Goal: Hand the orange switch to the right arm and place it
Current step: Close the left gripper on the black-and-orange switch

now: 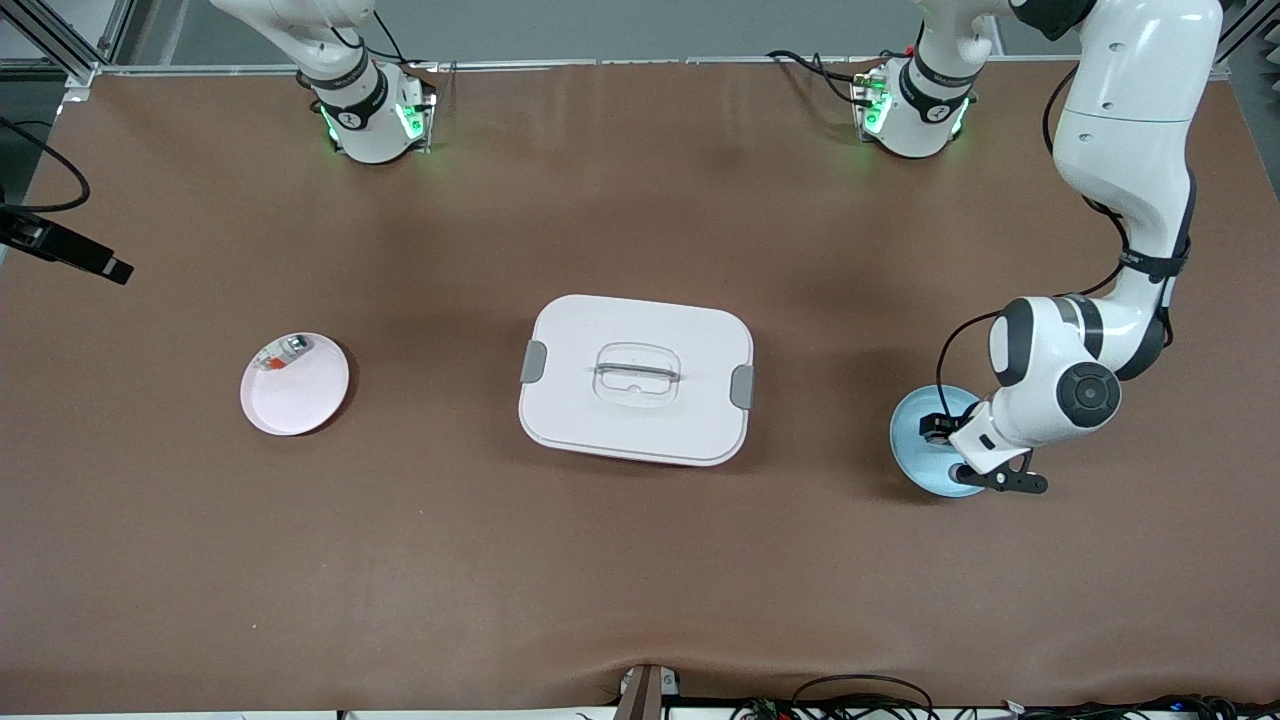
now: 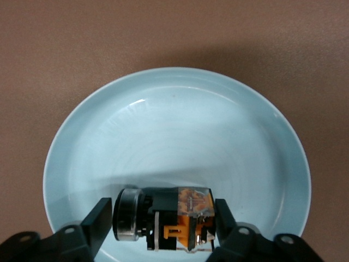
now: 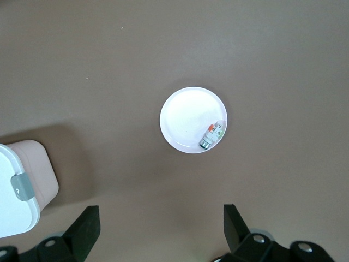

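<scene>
The orange switch (image 2: 177, 218), a small black body with an orange, clear-capped end and a silver round cap, lies on its side in the pale blue plate (image 2: 174, 136) toward the left arm's end of the table. My left gripper (image 2: 163, 221) is down in that plate (image 1: 910, 450), one finger at each end of the switch, closing on it. In the front view the left hand (image 1: 1040, 400) hides the switch. My right gripper (image 3: 161, 229) hangs open and empty high over the table, at the left edge of the front view.
A white lidded box (image 1: 636, 380) with grey clips stands mid-table. Toward the right arm's end is a pale pink plate (image 1: 300, 395) holding a silver-white piece with a red-orange bit (image 3: 212, 135). Cables run along the table's near edge.
</scene>
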Tool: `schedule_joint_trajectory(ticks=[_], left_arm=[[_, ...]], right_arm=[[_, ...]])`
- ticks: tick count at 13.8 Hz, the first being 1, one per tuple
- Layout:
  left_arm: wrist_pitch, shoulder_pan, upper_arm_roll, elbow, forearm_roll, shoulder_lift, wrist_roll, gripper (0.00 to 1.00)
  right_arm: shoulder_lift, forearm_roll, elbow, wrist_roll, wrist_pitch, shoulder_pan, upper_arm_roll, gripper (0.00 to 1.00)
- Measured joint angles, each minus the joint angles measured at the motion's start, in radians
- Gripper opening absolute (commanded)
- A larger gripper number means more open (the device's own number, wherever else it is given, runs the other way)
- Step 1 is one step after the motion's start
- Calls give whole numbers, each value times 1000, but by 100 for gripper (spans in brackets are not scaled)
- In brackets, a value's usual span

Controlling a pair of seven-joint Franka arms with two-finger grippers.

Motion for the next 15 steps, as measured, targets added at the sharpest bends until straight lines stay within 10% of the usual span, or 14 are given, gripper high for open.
schedule_joint_trajectory(ticks=[5, 15], left_arm=[[22, 0, 0, -8, 0, 7, 0, 27], [-12, 7, 0, -3, -1, -37, -3, 23]], right_arm=[[1, -2, 0, 0, 0, 0, 0, 100], [2, -77, 1, -4, 22, 44, 31, 100]])
